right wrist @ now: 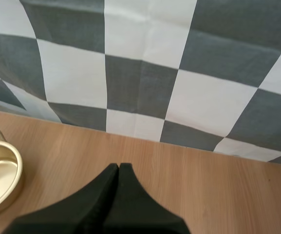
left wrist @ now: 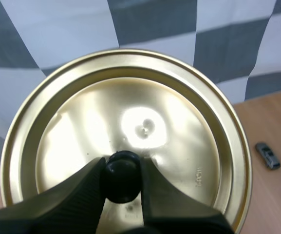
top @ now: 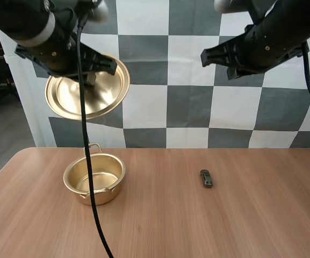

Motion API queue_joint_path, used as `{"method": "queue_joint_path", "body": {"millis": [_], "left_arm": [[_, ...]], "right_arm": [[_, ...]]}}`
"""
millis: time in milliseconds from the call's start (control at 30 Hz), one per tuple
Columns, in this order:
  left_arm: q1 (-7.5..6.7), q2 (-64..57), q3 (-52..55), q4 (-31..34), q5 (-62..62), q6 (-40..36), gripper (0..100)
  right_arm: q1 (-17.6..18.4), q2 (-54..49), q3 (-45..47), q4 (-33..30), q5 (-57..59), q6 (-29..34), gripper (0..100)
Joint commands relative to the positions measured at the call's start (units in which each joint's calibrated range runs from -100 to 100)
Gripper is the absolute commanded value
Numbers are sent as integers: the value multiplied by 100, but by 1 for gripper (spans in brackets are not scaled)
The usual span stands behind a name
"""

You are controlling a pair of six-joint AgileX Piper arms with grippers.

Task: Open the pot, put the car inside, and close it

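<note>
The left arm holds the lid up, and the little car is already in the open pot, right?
No: in the high view the car lies on the table, apart from the open pot. The left gripper does hold the lid.

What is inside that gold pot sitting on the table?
Nothing visible: the open pot shows a bare shiny floor, though its near wall hides a sliver of the bottom. The car lies on the table apart from it, and the left gripper holds the lid aloft.
</note>
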Motion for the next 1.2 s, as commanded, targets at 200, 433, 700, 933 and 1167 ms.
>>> {"method": "queue_joint_path", "body": {"millis": [200, 433, 700, 933, 1167], "left_arm": [[2, -3216, -1109, -471, 614, -4, 0], [2, -3765, -1109, -311, 614, -4, 0], [2, -3846, -1109, -136, 614, -4, 0], [2, -3846, -1109, -126, 614, -4, 0], [2, -3846, -1109, -126, 614, -4, 0]], "right_arm": [[6, 480, 2564, -92, -1397, -29, 0], [6, 1615, 2763, -153, -2206, -29, 0], [6, 2612, 2763, -646, -2375, -29, 0], [68, 3334, 2763, -564, -2057, -72, 60], [289, 3476, 2732, -602, -2461, -166, 100]]}}
